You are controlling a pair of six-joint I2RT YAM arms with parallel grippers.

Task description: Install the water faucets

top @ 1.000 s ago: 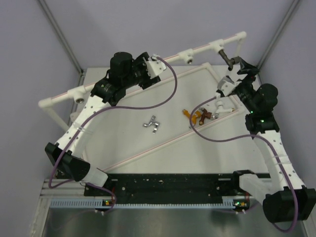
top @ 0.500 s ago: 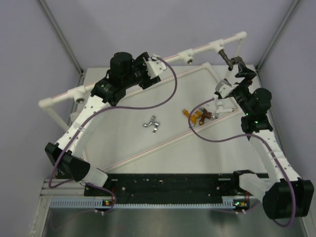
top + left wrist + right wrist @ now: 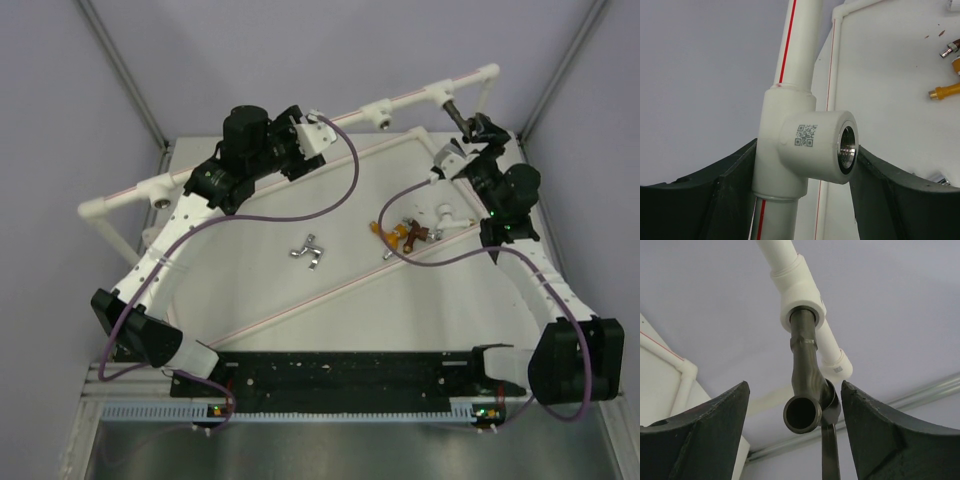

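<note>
Clamping a pipe socket (image 3: 815,150), the left pincer (image 3: 314,136) looks to be steadying the pipework (my guess). Midway, the silver faucet (image 3: 308,250) lies loose on the counter (image 3: 250,270), waiting. Rightward, the dark grey faucet (image 3: 805,360) sits threaded in its own socket (image 3: 800,302). Its stem slants out and its spout mouth faces the wrist camera. The right pincer (image 3: 795,390) is spread wide around it, apparently not touching.

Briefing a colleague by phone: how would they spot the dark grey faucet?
Follow the white pipe along the table's far side toward its right end. The dark grey faucet juts from the rightmost socket, with the right gripper around it. It alone sits in a socket; the other faucets lie loose on the table.
</note>
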